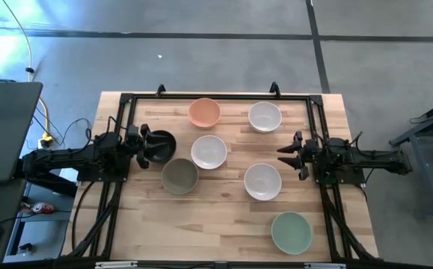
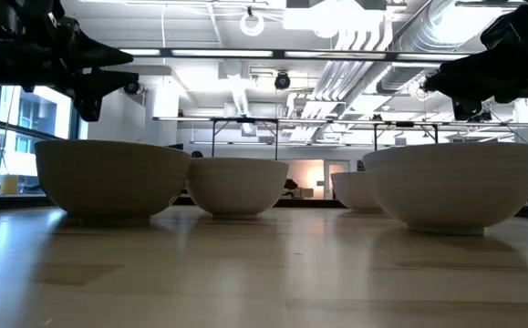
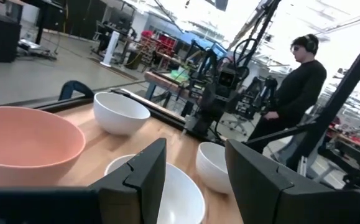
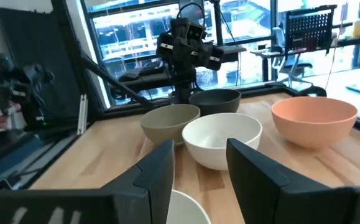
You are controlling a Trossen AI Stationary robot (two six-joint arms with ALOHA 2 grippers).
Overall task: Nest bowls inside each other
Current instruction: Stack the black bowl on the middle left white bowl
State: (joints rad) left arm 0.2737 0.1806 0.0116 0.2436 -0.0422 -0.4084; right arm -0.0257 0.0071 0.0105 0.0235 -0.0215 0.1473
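High view shows all seven bowls sitting singly on the wooden table (image 1: 141,224), none inside another, so by my reading the nesting has not begun and every step remains.

The peach-orange bowl (image 1: 204,112) and one white bowl (image 1: 265,116) stand near the far edge. A second white bowl (image 1: 209,152) sits at the table's middle, with the olive-grey bowl (image 1: 179,176) just beside it toward the left edge. The black bowl (image 1: 160,144) is close to the left edge, by the left gripper (image 1: 146,147). The third white bowl (image 1: 262,181) lies right of centre, and the pale green bowl (image 1: 291,232) sits alone near the near right corner.

The left gripper hovers at the black bowl with its fingers spread and nothing between them, as its wrist view confirms. The right gripper (image 1: 286,155) waits near the right edge, between the two right-hand white bowls, also spread and empty.

Judging from this layout, six placements are left to build one stack.
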